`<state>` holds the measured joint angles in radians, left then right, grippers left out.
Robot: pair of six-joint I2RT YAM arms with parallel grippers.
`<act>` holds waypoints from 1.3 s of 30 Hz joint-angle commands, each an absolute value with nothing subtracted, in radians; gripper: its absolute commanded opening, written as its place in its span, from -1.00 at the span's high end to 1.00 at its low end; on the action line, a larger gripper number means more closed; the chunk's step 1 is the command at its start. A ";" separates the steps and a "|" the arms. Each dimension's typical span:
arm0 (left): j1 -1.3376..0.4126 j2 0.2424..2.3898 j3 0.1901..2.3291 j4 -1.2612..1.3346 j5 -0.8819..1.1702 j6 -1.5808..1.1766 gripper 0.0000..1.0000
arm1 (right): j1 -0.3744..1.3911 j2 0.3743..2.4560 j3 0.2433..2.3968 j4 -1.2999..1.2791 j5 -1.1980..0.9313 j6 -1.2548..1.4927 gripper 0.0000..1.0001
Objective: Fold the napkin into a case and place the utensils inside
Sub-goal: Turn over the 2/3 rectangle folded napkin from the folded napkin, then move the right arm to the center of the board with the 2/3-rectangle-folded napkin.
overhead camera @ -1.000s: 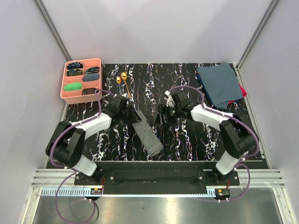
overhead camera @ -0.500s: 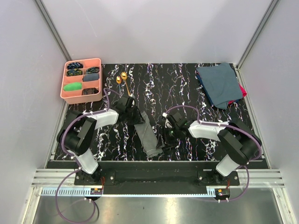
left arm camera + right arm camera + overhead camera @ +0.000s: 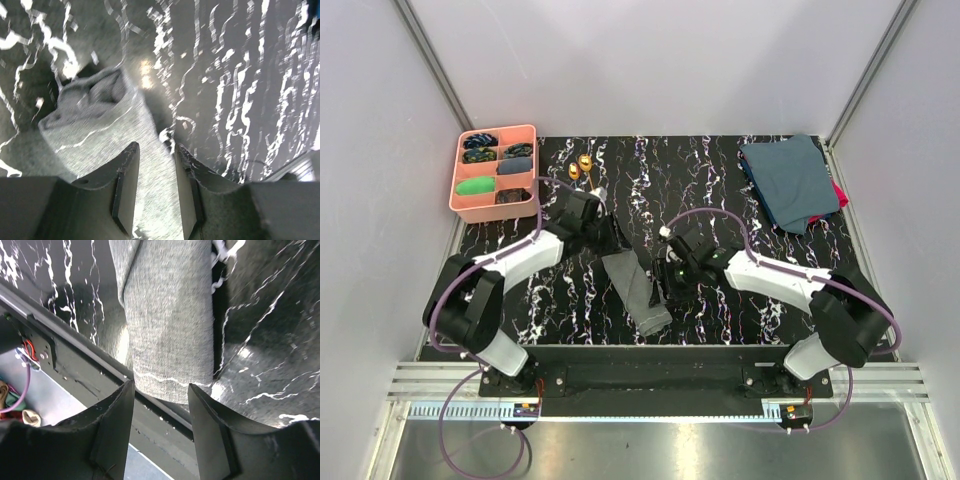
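The napkin (image 3: 636, 287) lies folded into a narrow grey strip, the case, slanting toward the table's front edge. My left gripper (image 3: 609, 239) hovers at its far end. In the left wrist view those jaws (image 3: 156, 147) stand open over the cloth (image 3: 95, 125), whose far end is bunched. My right gripper (image 3: 665, 283) sits just right of the strip's near half. In the right wrist view its jaws (image 3: 161, 385) are open and hold nothing, just short of the strip's hemmed near end (image 3: 170, 315). The two gold utensils (image 3: 582, 167) lie side by side at the back left, away from both grippers.
A pink compartment tray (image 3: 495, 129) with small items stands at the back left corner. Dark blue-teal cloths (image 3: 785, 180) are stacked at the back right. The table's front rail (image 3: 75, 350) runs just beyond the napkin's near end.
My right gripper came forward to the napkin's near half. My left gripper stayed at the far end and its jaws widened. The strip shifted slightly.
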<state>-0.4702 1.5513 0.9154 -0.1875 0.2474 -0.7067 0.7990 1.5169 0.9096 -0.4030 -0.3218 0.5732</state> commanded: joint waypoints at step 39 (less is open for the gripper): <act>-0.407 1.453 1.152 -0.388 0.130 -0.603 -0.04 | 0.900 1.505 0.995 -0.476 -0.253 0.545 0.05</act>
<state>-0.4244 1.5448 1.1618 -0.3328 0.1688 -0.6189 0.8513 1.5509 0.9119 -0.4133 -0.2832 0.5842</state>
